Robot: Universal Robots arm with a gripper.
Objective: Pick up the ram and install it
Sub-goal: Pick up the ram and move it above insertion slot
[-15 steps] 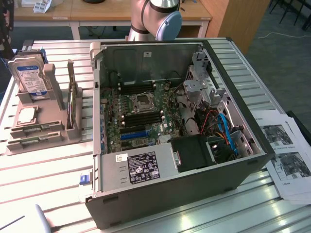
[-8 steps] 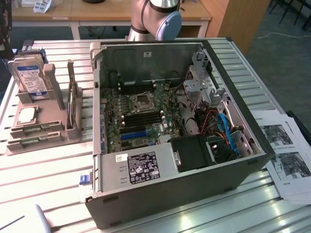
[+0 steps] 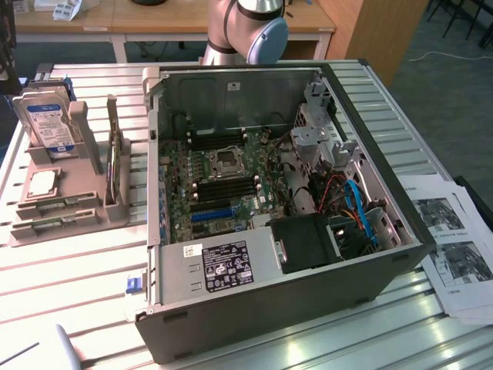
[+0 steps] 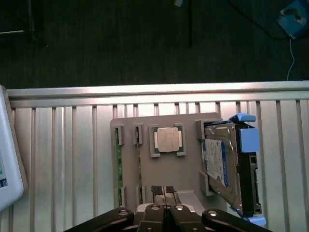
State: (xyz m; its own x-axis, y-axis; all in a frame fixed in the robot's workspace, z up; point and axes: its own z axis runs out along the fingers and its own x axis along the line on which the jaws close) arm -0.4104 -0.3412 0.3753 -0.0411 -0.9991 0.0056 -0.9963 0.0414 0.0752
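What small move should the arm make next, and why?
Probably open the gripper: its fingers are shut on nothing, and the ram stands on edge in the grey holder right ahead of them, not yet gripped. Shut fingers could not straddle it.

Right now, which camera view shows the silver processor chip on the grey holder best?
The wrist view: it looks down on the processor chip, its whole square top showing in the grey holder. The exterior view shows the processor chip at a slant, near the hard drive.
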